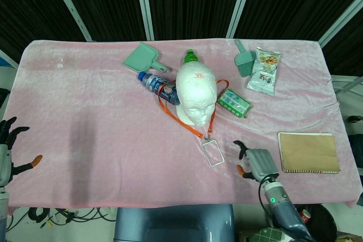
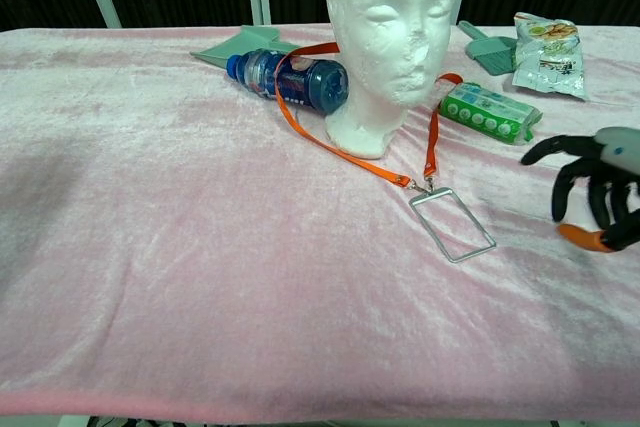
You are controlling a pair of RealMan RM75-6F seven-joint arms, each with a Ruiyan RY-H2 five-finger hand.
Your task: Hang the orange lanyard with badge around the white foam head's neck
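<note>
Right hand [image 2: 596, 190] hovers empty, fingers spread, beside the badge [image 2: 451, 223] lying on the bench, lanyard [image 2: 340, 152] looped around the head's [image 2: 390, 27] neck, so only withdrawal seems left.

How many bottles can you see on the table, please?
2. A blue bottle lies on its side left of the foam head; a green-capped bottle sits behind the head, mostly hidden. Others could be hidden there.
</note>
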